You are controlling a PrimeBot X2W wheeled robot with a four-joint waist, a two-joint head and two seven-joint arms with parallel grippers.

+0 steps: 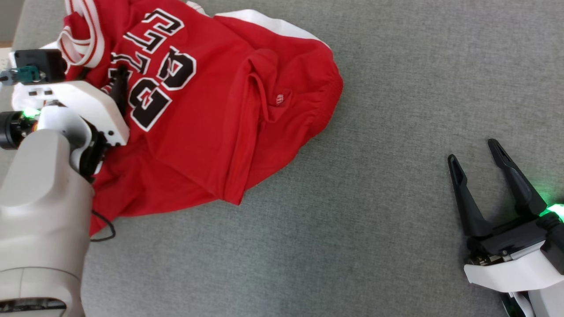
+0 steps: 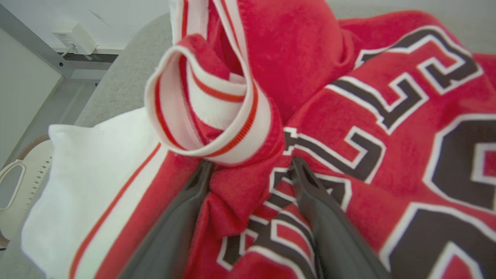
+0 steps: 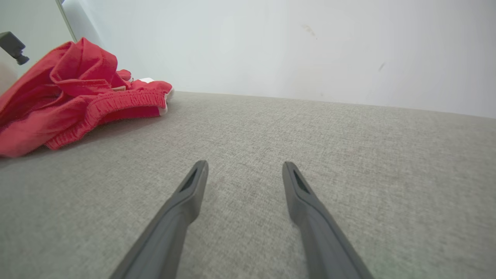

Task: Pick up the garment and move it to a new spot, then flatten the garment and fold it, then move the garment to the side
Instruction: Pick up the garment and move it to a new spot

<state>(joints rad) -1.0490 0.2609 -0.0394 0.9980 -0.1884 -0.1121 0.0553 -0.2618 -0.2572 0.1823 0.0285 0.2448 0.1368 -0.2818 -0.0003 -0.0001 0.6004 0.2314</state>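
Observation:
The garment [image 1: 220, 110] is a red jersey with black-and-white lettering and white striped trim, lying crumpled at the upper left of the grey surface. My left gripper [image 1: 115, 88] rests on it near the collar. In the left wrist view this gripper [image 2: 250, 170] is open, its fingers pressed into the cloth either side of a raised fold, just below the rolled striped collar [image 2: 205, 112]. My right gripper [image 1: 473, 152] stands open over bare surface at the lower right, far from the jersey. Its wrist view has the open gripper [image 3: 244, 166] with nothing between the fingers and the garment [image 3: 66, 97] at far left.
The grey fabric surface [image 1: 374, 198] stretches wide to the right of the jersey and below it. A pale wall [image 3: 310, 46] rises behind its far edge. A black cable loop [image 1: 103, 229] hangs by my left forearm. Beyond the surface's left edge is a pale slatted object [image 2: 23, 174].

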